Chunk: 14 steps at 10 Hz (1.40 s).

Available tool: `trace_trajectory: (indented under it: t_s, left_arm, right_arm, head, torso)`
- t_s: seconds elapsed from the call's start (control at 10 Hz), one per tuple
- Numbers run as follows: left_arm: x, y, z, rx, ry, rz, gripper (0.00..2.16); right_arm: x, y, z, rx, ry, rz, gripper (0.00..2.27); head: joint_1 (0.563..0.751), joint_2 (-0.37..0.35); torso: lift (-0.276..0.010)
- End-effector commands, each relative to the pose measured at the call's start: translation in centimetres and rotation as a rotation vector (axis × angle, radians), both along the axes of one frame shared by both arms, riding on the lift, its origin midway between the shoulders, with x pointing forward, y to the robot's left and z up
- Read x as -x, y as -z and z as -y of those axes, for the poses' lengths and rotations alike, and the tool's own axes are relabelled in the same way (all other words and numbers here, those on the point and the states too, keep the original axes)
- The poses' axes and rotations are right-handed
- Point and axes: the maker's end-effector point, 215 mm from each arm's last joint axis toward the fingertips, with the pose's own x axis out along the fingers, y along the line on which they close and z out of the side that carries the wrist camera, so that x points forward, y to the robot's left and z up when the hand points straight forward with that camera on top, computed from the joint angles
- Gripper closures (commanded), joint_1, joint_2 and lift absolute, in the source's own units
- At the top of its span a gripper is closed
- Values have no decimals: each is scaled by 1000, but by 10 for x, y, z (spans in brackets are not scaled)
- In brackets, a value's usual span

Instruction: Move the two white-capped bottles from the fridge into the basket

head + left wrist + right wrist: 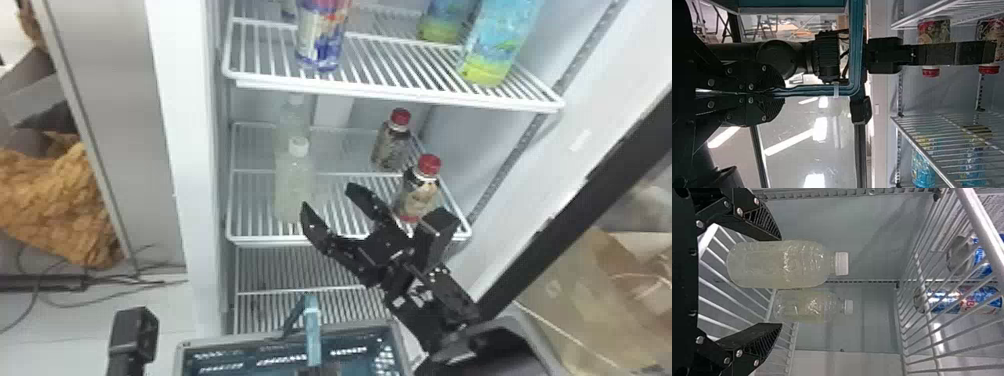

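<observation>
White-capped, the near bottle stands upright just left of the right gripper, its fingers spread wide.

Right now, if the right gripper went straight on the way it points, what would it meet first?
Probably the front white-capped bottle, which lies ahead of the open right gripper, nearer its left finger; the remaining gap is unclear.

The fridge looks bright. Strong white glare shines on a smooth grey surface, and tiny lights sparkle on the nearer white-capped bottle.
</observation>
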Motion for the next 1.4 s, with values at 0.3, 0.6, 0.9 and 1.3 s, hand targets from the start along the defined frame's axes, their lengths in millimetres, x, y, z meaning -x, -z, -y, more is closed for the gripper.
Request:
trace_trajectory:
  t_s: [0.3,0.6,0.9,1.3]
  left_arm:
    - [1,0,1,1,3,-1,1118]
    - [-1,-2,2,5,-1,2,1118]
    - [-1,-2,1,7,-3,2,1118]
    - [-2,-4,3,10,-2,4,1118]
  right_arm:
    - [-13,9,-12,-21,-31,-28,286]
    - [-21,1,-32,-12,-69,-11,260]
    - [-29,4,-36,11,-68,-10,-2]
    - [-44,4,-52,13,-92,-7,-2]
  head:
    - [695,-245]
    - [695,-223]
    - [695,-198]
    - [695,-187]
  torso:
    - [-260]
    - [-260]
    - [-260]
    - [-260]
